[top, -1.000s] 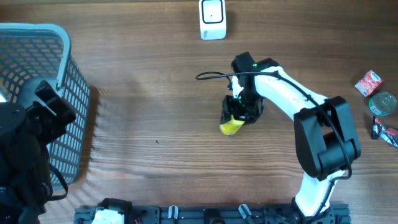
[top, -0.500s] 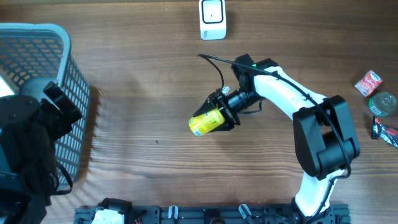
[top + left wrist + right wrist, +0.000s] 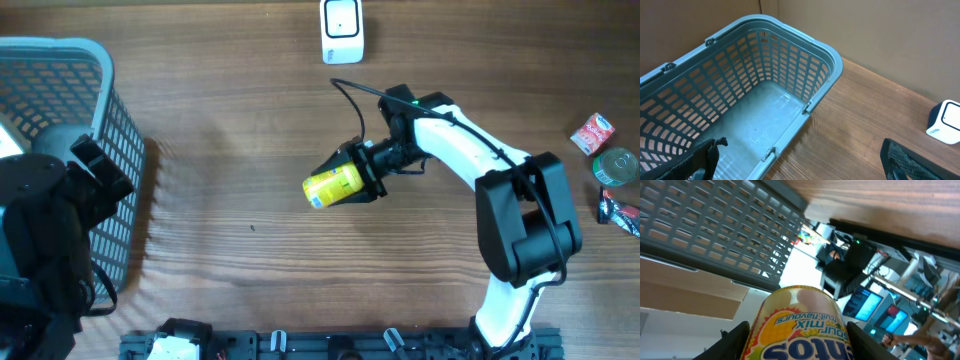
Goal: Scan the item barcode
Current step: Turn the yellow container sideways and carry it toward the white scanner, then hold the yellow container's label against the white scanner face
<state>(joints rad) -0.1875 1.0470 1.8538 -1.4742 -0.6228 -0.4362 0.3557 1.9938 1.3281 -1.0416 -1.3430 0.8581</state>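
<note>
Between the earlier frames and now, the right gripper point(image 3: 364, 176) has swung the yellow canister point(image 3: 333, 186) up from pointing downward to lying sideways, its free end aimed toward the left of the wooden table point(image 3: 240, 130). The jaws are clamped on the canister's right end, holding it above the table at mid-table, below the white scanner point(image 3: 342, 30), which stands near the far edge, well apart from it. In the right wrist view the canister's printed yellow label fills the lower frame between the two fingers point(image 3: 735, 341). The left gripper point(image 3: 800, 152) hangs spread wide and empty above the near rim of the blue-grey basket point(image 3: 60, 60). A red packet point(image 3: 592, 133), a green can point(image 3: 615, 166) and a dark packet point(image 3: 620, 212) lie at the right edge.
</note>
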